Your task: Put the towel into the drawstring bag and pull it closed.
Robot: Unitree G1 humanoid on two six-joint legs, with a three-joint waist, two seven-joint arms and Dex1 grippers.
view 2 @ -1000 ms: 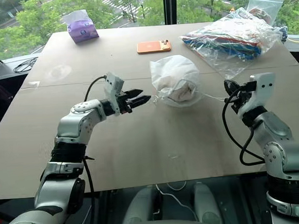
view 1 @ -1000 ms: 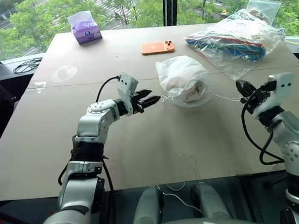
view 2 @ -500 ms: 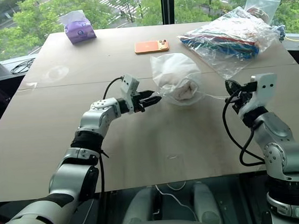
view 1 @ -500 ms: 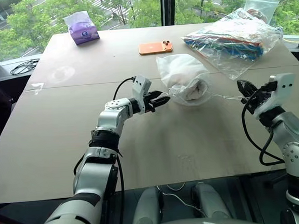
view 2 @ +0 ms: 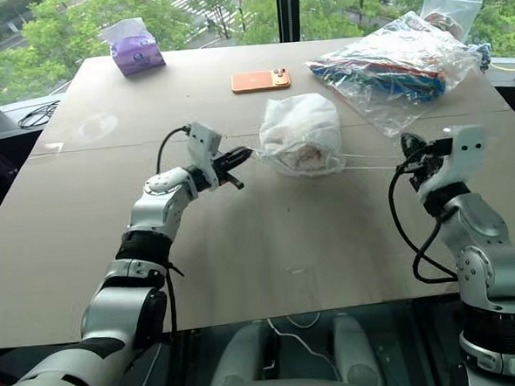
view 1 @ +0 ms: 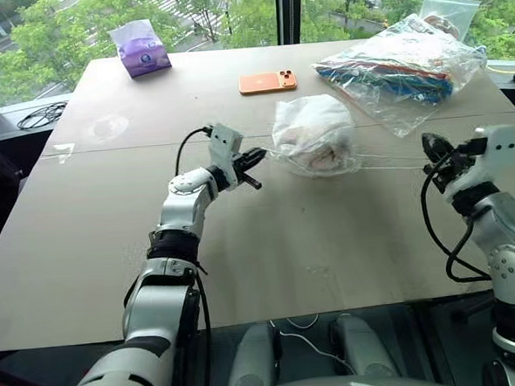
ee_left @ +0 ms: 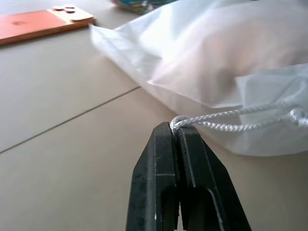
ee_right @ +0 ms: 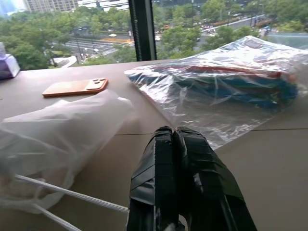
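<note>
Drawstring bag (view 1: 313, 135), towel (view 1: 318, 154) inside, lies on the bench (view 1: 110, 219) between both end effectors. Left end effector (ee_left: 175, 129) is clenched on one cord (ee_left: 231, 120); right end effector (view 1: 430, 154) clenched on the opposite cord. Pull evenly, straight apart, until the mouth cinches.

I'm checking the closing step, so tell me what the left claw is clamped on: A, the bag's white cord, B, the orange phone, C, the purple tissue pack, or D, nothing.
A: the left claw is shut on the white cord leading from the drawstring bag.
</note>
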